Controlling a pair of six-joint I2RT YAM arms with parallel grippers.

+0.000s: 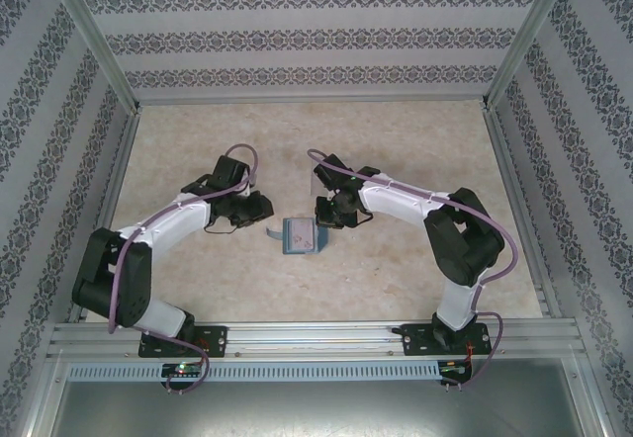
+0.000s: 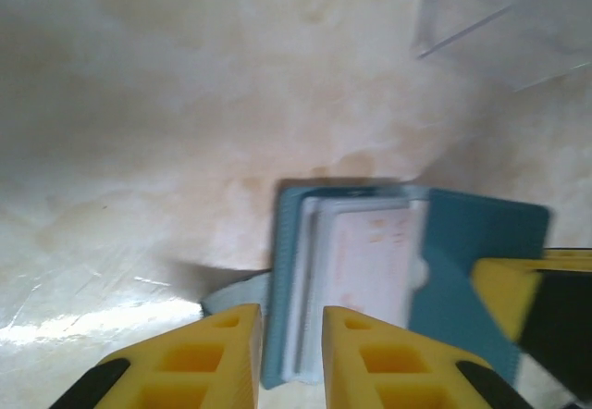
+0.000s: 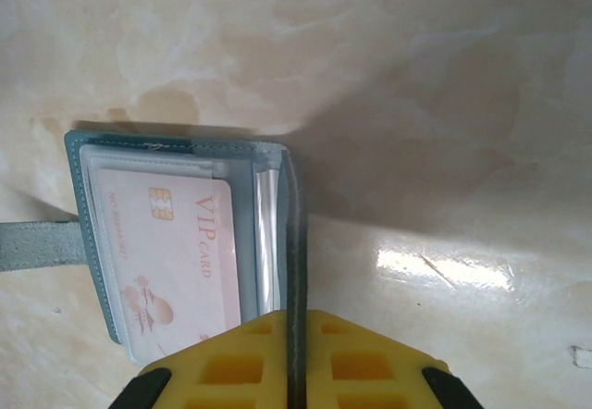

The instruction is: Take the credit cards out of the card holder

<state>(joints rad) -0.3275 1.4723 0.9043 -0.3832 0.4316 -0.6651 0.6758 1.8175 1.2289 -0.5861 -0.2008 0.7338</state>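
r gripper (image 3: 296,324) pinches soft teal card holder (image 3: 239,242); glossy pink card (image 3: 171,252)

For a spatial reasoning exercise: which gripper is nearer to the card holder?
Right. The right gripper is shut on the card holder's raised cover. The left gripper is still short of its opposite edge, jaws slightly open.

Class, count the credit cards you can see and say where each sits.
1: a pale pink VIP card tucked in a clear pocket of the open teal card holder. Others may be hidden behind it.
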